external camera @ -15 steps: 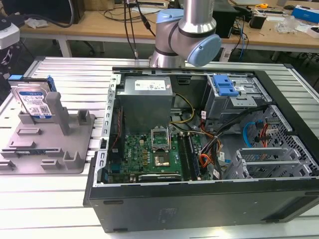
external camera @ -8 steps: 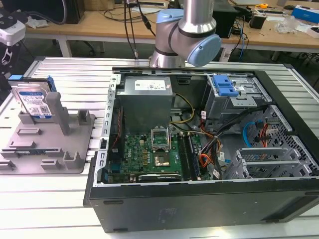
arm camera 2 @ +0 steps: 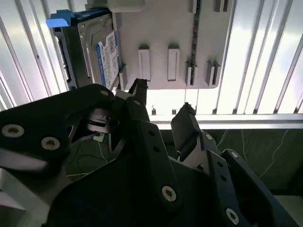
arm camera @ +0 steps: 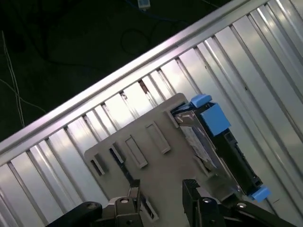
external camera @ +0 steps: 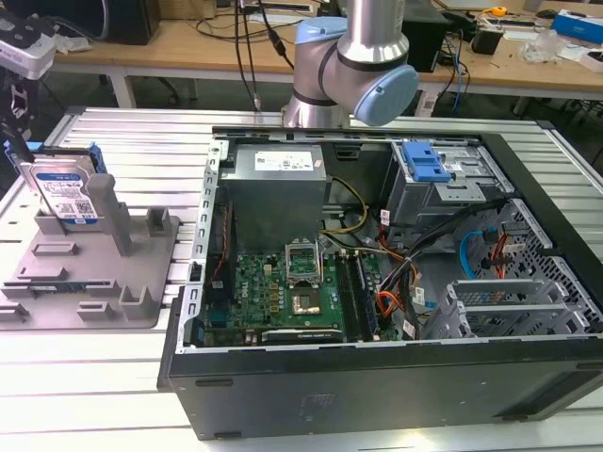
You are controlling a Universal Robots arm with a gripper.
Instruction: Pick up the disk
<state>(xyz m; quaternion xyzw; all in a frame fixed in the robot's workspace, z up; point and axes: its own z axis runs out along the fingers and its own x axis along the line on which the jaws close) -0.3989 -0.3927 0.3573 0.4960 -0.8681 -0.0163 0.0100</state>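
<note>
- The flat silver-metal disk with blue side rails is standing on edge in the grey plastic fixture — likely rigid, fairly heavy and shock-sensitive, and probably best gripped across its metal flanks.
- The black gripper is hovering nearby — fingers spread, empty.
</note>
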